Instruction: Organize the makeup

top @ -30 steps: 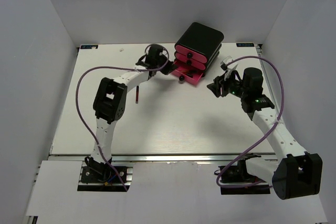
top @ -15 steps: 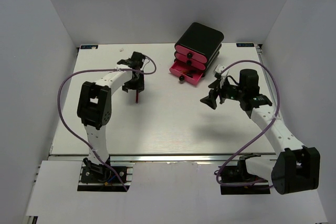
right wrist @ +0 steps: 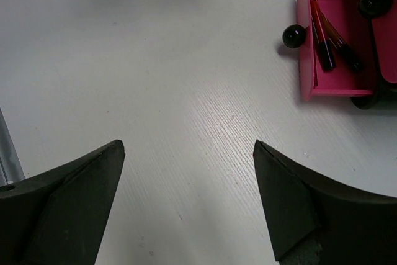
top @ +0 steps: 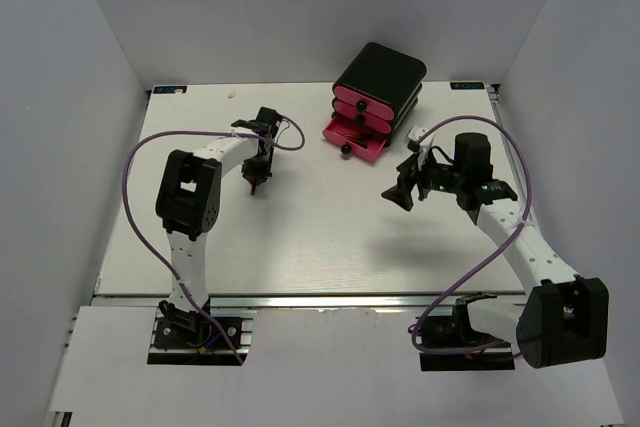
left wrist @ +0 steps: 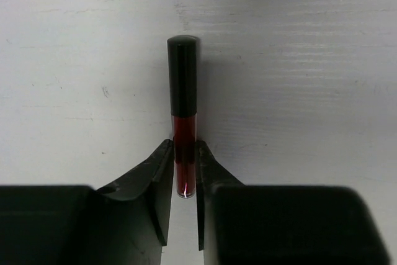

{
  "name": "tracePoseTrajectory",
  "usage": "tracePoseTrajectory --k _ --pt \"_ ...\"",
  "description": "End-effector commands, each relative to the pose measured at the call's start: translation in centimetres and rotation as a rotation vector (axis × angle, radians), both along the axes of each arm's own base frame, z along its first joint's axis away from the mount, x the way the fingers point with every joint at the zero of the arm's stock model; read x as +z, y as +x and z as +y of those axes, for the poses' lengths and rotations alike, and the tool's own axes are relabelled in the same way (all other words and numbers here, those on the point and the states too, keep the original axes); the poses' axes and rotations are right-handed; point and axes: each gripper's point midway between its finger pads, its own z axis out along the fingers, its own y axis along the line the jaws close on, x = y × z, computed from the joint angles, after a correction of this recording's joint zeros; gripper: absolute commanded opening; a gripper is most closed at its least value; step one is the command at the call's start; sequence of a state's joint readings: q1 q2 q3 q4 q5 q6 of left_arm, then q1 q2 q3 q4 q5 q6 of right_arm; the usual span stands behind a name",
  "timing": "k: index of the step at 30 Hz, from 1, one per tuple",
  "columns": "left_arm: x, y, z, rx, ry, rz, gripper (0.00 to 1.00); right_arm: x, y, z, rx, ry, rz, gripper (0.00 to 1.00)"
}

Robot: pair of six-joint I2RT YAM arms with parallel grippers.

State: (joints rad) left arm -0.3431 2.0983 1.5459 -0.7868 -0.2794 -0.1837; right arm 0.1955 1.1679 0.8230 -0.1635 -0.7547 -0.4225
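Note:
A thin makeup stick point(left wrist: 184, 122) with dark red fill and a black cap lies on the white table, cap pointing away from the wrist. My left gripper point(left wrist: 184, 172) is down on it, both fingers pressed against the sides of its red end. From above the left gripper point(top: 259, 161) stands left of the drawer box, and the stick's tip point(top: 256, 187) pokes out below it. My right gripper point(right wrist: 186, 150) is wide open and empty above bare table; in the top view the right gripper point(top: 403, 190) hovers right of centre. Two more dark red sticks point(right wrist: 327, 40) lie in the open bottom drawer point(right wrist: 307, 60).
A black box point(top: 380, 75) with three pink drawers stands at the back centre. Its bottom drawer point(top: 356, 141) is pulled out towards the front left, black knob point(right wrist: 294, 35) forward. White walls enclose the table on three sides.
My left gripper has moved from the drawer box leftwards and down onto the red stick and closed on it. My right gripper has shifted left and slightly down, still open.

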Motion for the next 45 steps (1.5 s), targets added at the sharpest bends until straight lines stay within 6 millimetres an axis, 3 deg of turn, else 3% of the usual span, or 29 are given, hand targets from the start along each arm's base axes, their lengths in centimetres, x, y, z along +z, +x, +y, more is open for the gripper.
tracePoseTrajectory --k 1,4,5,7,10,11,12,13,14,15,17,19,20,23,24,31,35,41,45 --pt "-1.8 -0.1 -0.6 0.002 -0.052 0.023 0.26 1.7 0.3 0.0 0.002 0.007 -0.053 0.89" --pt "-2.5 -0.6 -1.0 0.025 -0.107 0.037 0.12 1.8 0.4 -0.1 0.001 0.006 -0.055 0.89" --pt "-1.9 -0.4 -1.4 0.030 -0.136 0.020 0.05 1.8 0.4 -0.1 0.001 0.007 -0.058 0.89" --pt "-0.9 0.2 -3.9 0.050 -0.278 -0.006 0.00 1.7 0.4 0.0 0.004 0.007 -0.054 0.89" --pt "2.3 2.1 -8.4 0.124 -0.550 -0.088 0.00 1.7 0.7 0.0 -0.011 0.015 -0.048 0.89" --pt "2.7 1.3 -10.3 0.143 -0.673 -0.055 0.00 1.6 0.8 0.0 -0.019 0.019 -0.043 0.88" --pt "4.9 3.1 -12.4 0.211 -0.830 -0.122 0.00 1.7 1.0 0.0 -0.031 0.026 -0.032 0.88" --pt "6.0 3.5 -13.8 0.231 -0.937 -0.139 0.00 1.8 1.2 0.0 -0.039 0.028 -0.035 0.87" --pt "5.3 2.1 -14.8 0.276 -1.037 -0.089 0.00 1.9 1.4 -0.1 -0.046 0.029 -0.035 0.87" --pt "8.9 4.2 -16.4 0.331 -1.228 -0.181 0.00 1.9 1.5 -0.2 -0.060 0.030 -0.030 0.87" --pt "11.4 4.7 -17.9 0.397 -1.448 -0.216 0.00 2.1 1.9 -0.2 -0.073 0.030 -0.041 0.86" --pt "12.2 5.2 -18.8 0.425 -1.545 -0.223 0.00 2.2 2.1 -0.5 -0.098 0.024 -0.046 0.86" --pt "13.8 5.5 -19.5 0.431 -1.619 -0.234 0.00 2.1 2.1 -0.6 -0.100 0.022 -0.047 0.86" --pt "15.6 6.6 -21.0 0.408 -1.702 -0.250 0.00 2.1 2.2 -0.7 -0.113 0.023 -0.052 0.86" --pt "17.2 7.0 -22.0 0.386 -1.736 -0.254 0.00 2.1 2.2 -0.7 -0.115 0.025 -0.050 0.86" --pt "19.0 8.7 -26.5 0.357 -1.806 -0.228 0.00 2.1 2.2 -0.9 -0.130 0.025 -0.056 0.85" --pt "16.7 9.5 -27.7 0.433 -1.778 -0.211 0.00 2.2 2.4 -1.0 -0.138 0.024 -0.060 0.86" --pt "14.2 9.8 -26.6 0.557 -1.665 -0.250 0.00 2.3 2.5 -1.3 -0.153 0.019 -0.066 0.86" --pt "13.7 9.6 -26.1 0.585 -1.635 -0.263 0.00 2.1 2.4 -1.3 -0.154 0.024 -0.058 0.86"
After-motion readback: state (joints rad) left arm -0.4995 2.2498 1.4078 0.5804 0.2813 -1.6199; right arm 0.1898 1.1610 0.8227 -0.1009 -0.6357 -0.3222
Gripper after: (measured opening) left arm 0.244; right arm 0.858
